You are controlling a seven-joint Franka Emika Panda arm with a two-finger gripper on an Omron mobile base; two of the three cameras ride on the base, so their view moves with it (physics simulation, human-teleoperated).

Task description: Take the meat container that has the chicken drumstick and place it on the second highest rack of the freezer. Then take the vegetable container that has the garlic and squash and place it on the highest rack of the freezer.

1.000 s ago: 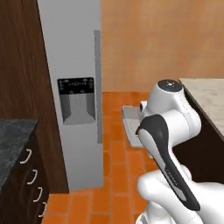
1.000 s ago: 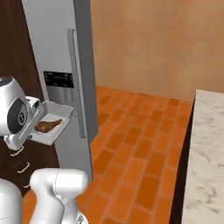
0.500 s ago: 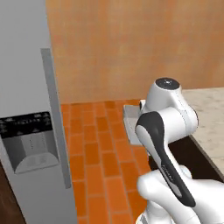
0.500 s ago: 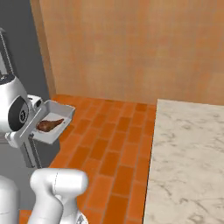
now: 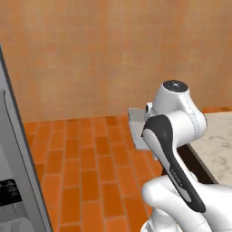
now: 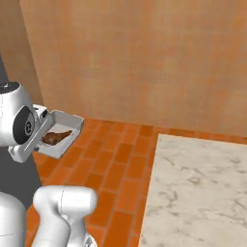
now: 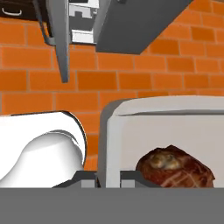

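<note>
Your chicken drumstick (image 6: 57,137) is lying inside the white meat container (image 6: 67,126), which is hanging in the air above the orange brick floor (image 6: 113,164), close beside the arm's upper joint. Your claw (image 7: 109,176) is pinching shut on the container's near rim. The grey freezer (image 5: 18,172) is standing at the left, its bar handle (image 7: 59,39) showing. The marble surface (image 6: 198,188) is lying to the right.

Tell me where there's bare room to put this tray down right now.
The white marble counter, bordered by orange brick floor and the tan wall, lies bare. The white meat tray holds a reddish-brown chicken drumstick and stays crowded against the arm.
</note>
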